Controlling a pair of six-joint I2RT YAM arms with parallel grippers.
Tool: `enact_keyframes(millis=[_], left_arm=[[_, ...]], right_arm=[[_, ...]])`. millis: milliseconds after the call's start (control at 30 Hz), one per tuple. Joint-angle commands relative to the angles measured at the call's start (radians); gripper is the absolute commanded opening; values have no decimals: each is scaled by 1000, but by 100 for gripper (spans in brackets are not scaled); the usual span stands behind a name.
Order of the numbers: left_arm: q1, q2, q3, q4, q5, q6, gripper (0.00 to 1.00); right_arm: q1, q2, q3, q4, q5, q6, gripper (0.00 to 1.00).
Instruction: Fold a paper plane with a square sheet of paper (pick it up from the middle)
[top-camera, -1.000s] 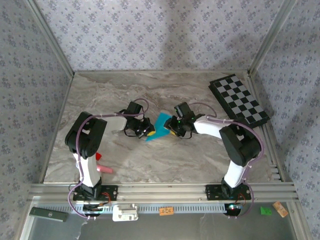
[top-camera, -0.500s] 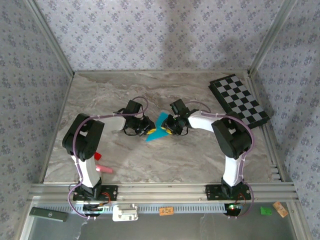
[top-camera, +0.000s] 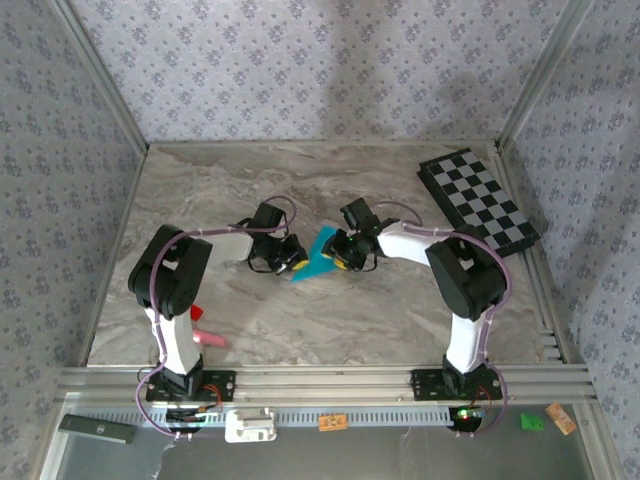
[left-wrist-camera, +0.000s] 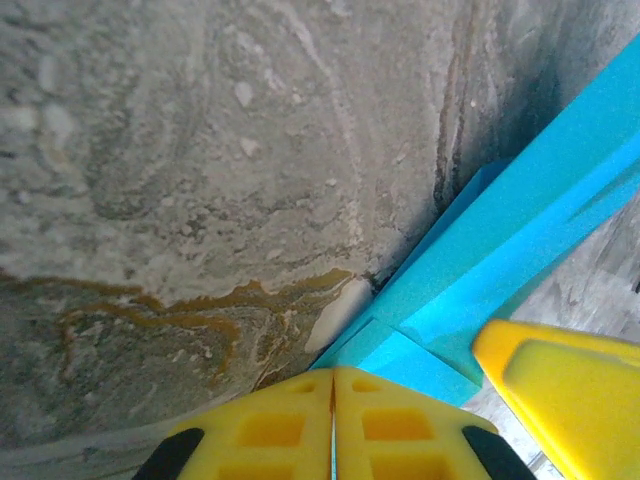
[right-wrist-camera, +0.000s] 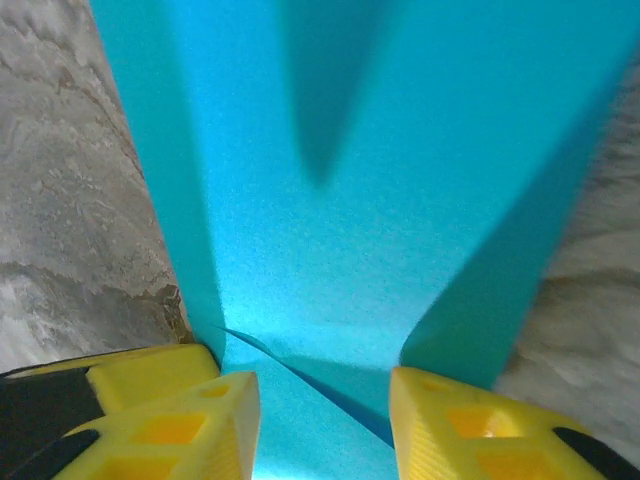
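Here, paper (right-wrist-camera: 380, 150) inside left tool.

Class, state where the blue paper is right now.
In the top view the blue paper lies mid-table between the left gripper and right gripper, left of the checkered board.

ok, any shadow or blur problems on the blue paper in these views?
Right wrist: a dark wedge of shadow runs down the blue paper, and the table at right is blurred. Left wrist: the table is fairly sharp, with a dark shadow along the paper's edge. Top external: even light, no glare.
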Motion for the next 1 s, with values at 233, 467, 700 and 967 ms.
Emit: enact_keyframes(millis=[233, 467, 700, 967], left_arm=[[9, 32, -28, 1, -3, -78, 7], [12, 29, -35, -3, 2, -73, 7], [13, 24, -37, 1, 6, -71, 7], [16, 21, -37, 1, 14, -68, 7]], right_arm=[[6, -81, -74, -14, 70, 43, 45], [15, -43, -58, -3, 28, 52, 44], [17, -20, -52, 37, -11, 57, 38], [4, -59, -144, 243, -15, 110, 32]])
